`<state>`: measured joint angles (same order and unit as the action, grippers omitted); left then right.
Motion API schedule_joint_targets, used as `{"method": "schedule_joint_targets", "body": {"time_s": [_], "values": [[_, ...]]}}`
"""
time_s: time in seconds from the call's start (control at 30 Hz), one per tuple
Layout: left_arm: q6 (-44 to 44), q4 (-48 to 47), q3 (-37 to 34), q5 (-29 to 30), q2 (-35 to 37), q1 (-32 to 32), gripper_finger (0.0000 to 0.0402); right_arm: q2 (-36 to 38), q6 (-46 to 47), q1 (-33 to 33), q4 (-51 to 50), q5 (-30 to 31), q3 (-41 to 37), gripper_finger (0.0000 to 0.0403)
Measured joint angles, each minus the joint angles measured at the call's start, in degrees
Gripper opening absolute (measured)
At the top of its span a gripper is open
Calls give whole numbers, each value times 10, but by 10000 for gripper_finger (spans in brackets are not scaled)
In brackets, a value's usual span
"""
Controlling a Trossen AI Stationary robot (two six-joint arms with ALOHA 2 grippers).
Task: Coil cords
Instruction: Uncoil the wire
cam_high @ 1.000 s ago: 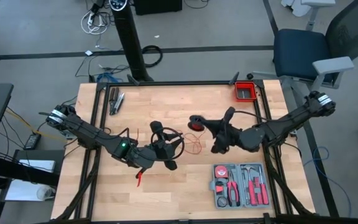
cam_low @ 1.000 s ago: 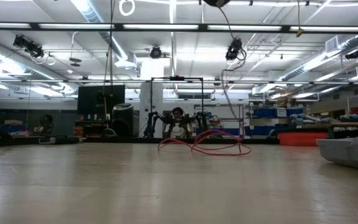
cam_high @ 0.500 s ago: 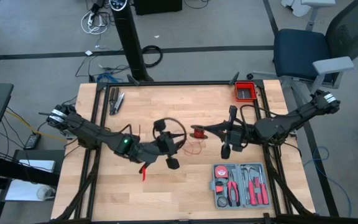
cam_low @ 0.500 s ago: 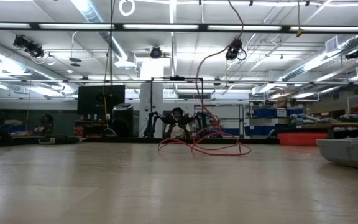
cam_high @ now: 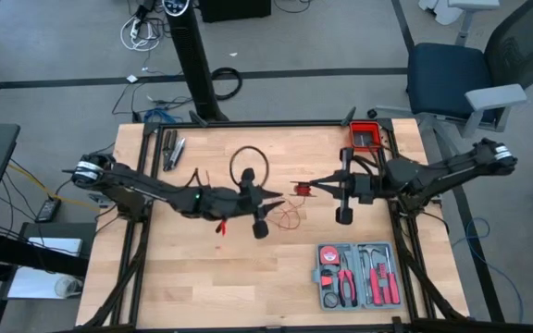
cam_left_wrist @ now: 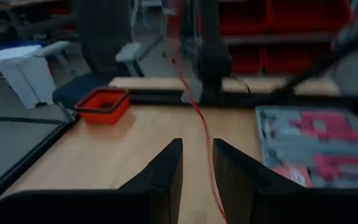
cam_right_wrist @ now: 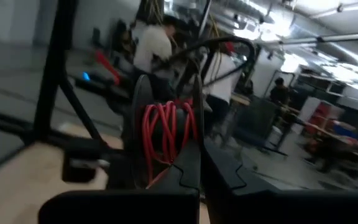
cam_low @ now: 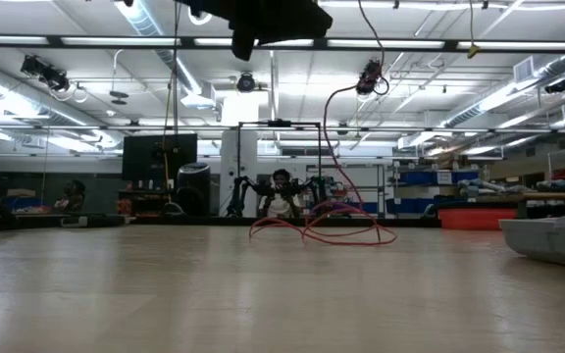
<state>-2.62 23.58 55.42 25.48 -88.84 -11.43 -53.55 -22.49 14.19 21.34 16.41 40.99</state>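
The thin red cord lies partly as a loose heap [cam_high: 290, 218] on the wooden table's middle, also seen in the low view [cam_low: 324, 231]. One strand [cam_low: 333, 147] rises from the heap. The rest is a small coil [cam_right_wrist: 166, 132] on my right gripper [cam_high: 309, 189], which is shut and points level toward the table's left. My left gripper [cam_high: 278, 196] faces it from the left, fingers open. In the left wrist view a strand [cam_left_wrist: 199, 118] runs through the gap of that gripper [cam_left_wrist: 197, 149]; whether it touches a finger does not show. My right gripper carries the red cord as several turns [cam_right_wrist: 165, 127] wound around its two shut fingers, at their tips. One strand [cam_right_wrist: 158, 179] leads from the turns down toward the heap on the table. The fingers lie level, and the coil is clear of the table.
A grey tool case [cam_high: 357, 275] with red-handled tools lies at the near right. A red bin [cam_high: 365, 137] stands at the far right corner. Loose metal tools [cam_high: 172, 148] lie at the far left. Bare wood spreads along the near left.
My left gripper has gone toward the table's right and far side, sunk a little and rolled. My right gripper has drawn back toward the right edge and rolled, keeping the coil. A strand has been drawn up from the heap, which stays on the table.
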Motion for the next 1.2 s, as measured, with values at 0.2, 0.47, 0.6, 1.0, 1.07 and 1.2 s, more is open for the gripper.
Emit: {"method": "schedule_joint_targets", "body": {"time_s": [0.2,0.47,0.6,1.0,1.07,1.2], "values": [[-9,91,-27,-43,0,17,95,-21,15,-23,102,-12,-60,0],[0,100,-28,-48,0,17,119,-61,20,-31,186,-12,-72,0],[3,95,-28,-48,0,17,119,-86,19,-31,237,-12,-72,1],[-8,95,-28,-46,0,17,120,-167,35,-49,369,-53,-72,1],[-8,92,-28,-46,0,17,120,-177,48,-54,383,-70,-72,1],[-8,77,-28,-46,0,14,120,-172,87,-68,383,-132,-72,1]]}}
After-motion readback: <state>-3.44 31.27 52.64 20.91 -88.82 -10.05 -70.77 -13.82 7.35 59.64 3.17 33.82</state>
